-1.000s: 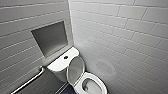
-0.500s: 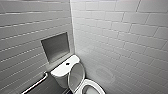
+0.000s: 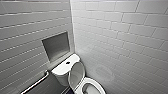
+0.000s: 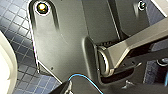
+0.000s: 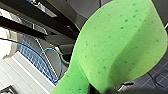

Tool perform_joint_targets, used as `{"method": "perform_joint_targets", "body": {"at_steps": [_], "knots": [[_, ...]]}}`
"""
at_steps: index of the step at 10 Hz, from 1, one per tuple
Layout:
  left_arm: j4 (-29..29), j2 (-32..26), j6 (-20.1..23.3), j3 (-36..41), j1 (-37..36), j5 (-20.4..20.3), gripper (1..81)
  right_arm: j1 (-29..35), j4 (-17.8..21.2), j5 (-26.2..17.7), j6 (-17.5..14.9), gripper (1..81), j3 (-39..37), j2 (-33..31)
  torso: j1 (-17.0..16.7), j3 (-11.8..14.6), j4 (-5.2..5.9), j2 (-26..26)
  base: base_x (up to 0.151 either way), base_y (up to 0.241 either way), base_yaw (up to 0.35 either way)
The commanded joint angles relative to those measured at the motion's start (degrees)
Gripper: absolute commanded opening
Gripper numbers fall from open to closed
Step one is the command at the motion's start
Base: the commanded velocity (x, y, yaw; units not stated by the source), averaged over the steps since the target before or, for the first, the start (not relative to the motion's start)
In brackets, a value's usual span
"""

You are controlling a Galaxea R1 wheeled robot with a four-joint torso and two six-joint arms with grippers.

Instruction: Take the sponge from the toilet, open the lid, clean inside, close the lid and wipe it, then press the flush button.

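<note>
The sponge [image 5: 117, 47] is closest of all. It is bright green with little dots, and it is very big in the right wrist view. The right pincer [image 5: 100, 90] is clamped on its bottom end and holds it up off the floor. A thin blue wire [image 5: 53, 65] loops just behind the sponge.

I cannot tell if the left pincer [image 4: 97, 90] is apart or together. In the left wrist view the floor [image 4: 15, 27] has small dark blue square tiles. A white curved edge [image 4: 5, 67] shows next to those tiles.

In the head view, a bit farther away, the toilet sits down in the corner of the room. The white seat ring [image 3: 100, 86] is near and lies flat on the bowl. The lid [image 3: 76, 75] is open. It stands up just behind the seat, with its back by the tank.

The flat white tank top [image 3: 60, 68] is behind the lid, next to the left wall. The flush button [image 3: 67, 62] is a small dark dot in the middle of the tank top.

A shiny metal grab bar [image 3: 36, 83] runs along the left wall, low down and to the left of the tank. Above the tank, a square nook [image 3: 56, 46] is cut into the left wall [image 3: 22, 37]. The left wall meets the right wall [image 3: 125, 37] in the far corner, and both have pale long tiles.
</note>
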Motion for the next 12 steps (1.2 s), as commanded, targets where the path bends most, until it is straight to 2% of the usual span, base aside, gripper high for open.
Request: {"method": "perform_joint_targets", "body": {"at_steps": [1, 3, 4, 5, 6, 7, 8, 9, 10, 11, 12], "knots": [[-0.08, -0.01, -0.12, -1.23, -1.15, -0.37, 81.1, 0.20, 0.73, -3.14, 0.26, 1.0, 0.06, 1.25, -3.62, 5.59, 0.00, 5.64, 0.000, 0.000, 0.000], [0.28, 0.43, -0.03, -1.23, -0.97, -0.29, 81.1, 0.47, 1.17, -3.14, 0.17, 1.0, -0.73, 1.95, -5.88, 9.02, 0.00, 9.14, 0.000, 0.000, 0.000], [0.28, 0.87, -0.12, -1.23, -0.80, -0.11, 81.1, 0.73, 1.16, -3.22, 0.17, 1.0, -1.08, 1.96, -3.58, 11.17, 0.00, 5.51, 0.000, 0.000, 0.000], [-0.25, 0.96, -0.29, -1.23, -0.79, 0.07, 81.1, 0.99, 1.16, -3.22, 0.17, 1.0, -1.52, 1.87, -4.74, 13.01, 0.00, 7.24, 0.000, 0.000, 0.000], [-0.33, 0.96, -0.29, -1.49, -0.62, 0.33, 81.1, 1.26, 1.34, -3.22, 0.26, 1.0, -2.05, 1.87, -5.18, 8.89, 0.00, 7.69, 0.000, 0.000, 0.000], [-0.78, 0.43, -0.81, -1.58, -0.27, 0.24, 81.1, 1.43, 1.34, -3.22, 0.17, 1.0, -2.49, 1.96, -5.55, 9.48, 0.00, 8.22, 0.000, 0.000, 0.000], [-2.70, 0.78, -1.26, -1.67, -0.09, 2.59, 81.1, 1.87, 1.34, -3.75, 0.17, 1.0, -2.92, 1.87, -5.70, 9.92, 0.00, 8.50, 0.000, 0.000, 0.000], [-5.59, 1.66, -0.56, -1.67, -0.09, 7.26, 81.1, 2.13, 1.34, -3.84, 0.17, 1.0, -3.36, 1.95, -5.72, 9.88, 0.00, 8.53, 0.000, 0.000, 0.000], [-9.11, 2.36, 4.06, -1.58, -0.18, 9.73, 81.1, 2.23, 1.34, -3.84, 0.17, 1.0, -3.37, 1.96, -5.72, 9.88, 0.00, 8.54, 0.000, 0.000, 0.000], [-17.41, 3.15, 13.54, -1.67, -0.18, 10.35, 81.1, 2.23, 1.34, -3.84, 0.17, 1.0, -3.37, 1.87, -5.72, 9.88, 0.00, 8.54, 0.000, 0.000, 0.000], [-29.38, 3.24, 24.37, -1.67, -0.27, 10.26, 81.1, 2.23, 1.34, -3.84, 0.17, 1.0, -3.37, 1.96, -5.75, 9.88, 0.00, 8.54, 0.000, 0.000, 0.000]]}}
